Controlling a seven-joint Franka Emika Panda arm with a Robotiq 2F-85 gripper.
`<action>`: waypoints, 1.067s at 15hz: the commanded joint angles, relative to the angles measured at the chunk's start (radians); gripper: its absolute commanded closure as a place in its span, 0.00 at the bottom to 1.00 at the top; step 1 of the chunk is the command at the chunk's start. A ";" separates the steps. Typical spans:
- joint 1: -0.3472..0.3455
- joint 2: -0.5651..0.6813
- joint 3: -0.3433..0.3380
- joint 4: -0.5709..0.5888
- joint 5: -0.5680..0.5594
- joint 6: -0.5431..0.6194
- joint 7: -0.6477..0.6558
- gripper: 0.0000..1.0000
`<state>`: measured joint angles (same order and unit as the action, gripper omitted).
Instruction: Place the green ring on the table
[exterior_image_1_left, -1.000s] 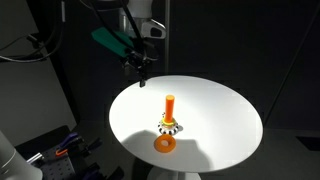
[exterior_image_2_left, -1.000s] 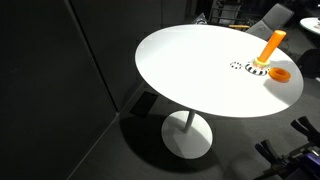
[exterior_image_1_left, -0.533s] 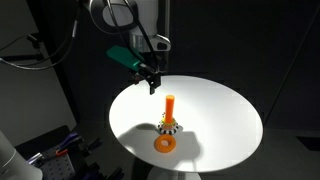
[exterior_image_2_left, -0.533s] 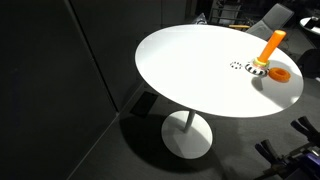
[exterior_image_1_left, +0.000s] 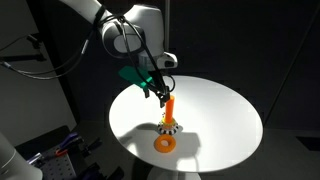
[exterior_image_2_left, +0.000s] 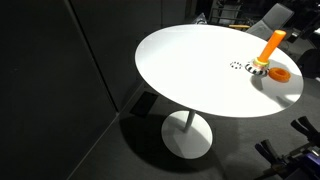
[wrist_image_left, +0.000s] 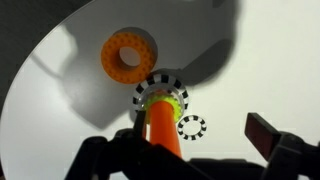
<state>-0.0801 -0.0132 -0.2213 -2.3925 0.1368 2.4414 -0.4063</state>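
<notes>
Wrist view: claw (wrist_image_left: 180, 145) apparently spread wide and empty, straddling the upright orange peg (wrist_image_left: 163, 125). Green ring (wrist_image_left: 160, 96) sits round the peg's base on the table (wrist_image_left: 60, 110), straight below the claw. It probably must come off upward along the peg.

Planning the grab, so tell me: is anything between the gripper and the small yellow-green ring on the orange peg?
Yes. The pale yellow-green ring sits around the foot of the upright orange peg, and the open gripper hangs above the peg's top, so the peg's shaft stands between them. Nothing else visibly does.
</notes>
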 joint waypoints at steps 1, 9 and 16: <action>-0.037 0.043 0.021 -0.014 0.018 0.104 0.003 0.00; -0.089 0.155 0.068 -0.033 0.048 0.305 -0.021 0.00; -0.110 0.168 0.102 -0.031 0.026 0.304 0.008 0.00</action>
<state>-0.1712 0.1568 -0.1374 -2.4229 0.1732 2.7474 -0.4076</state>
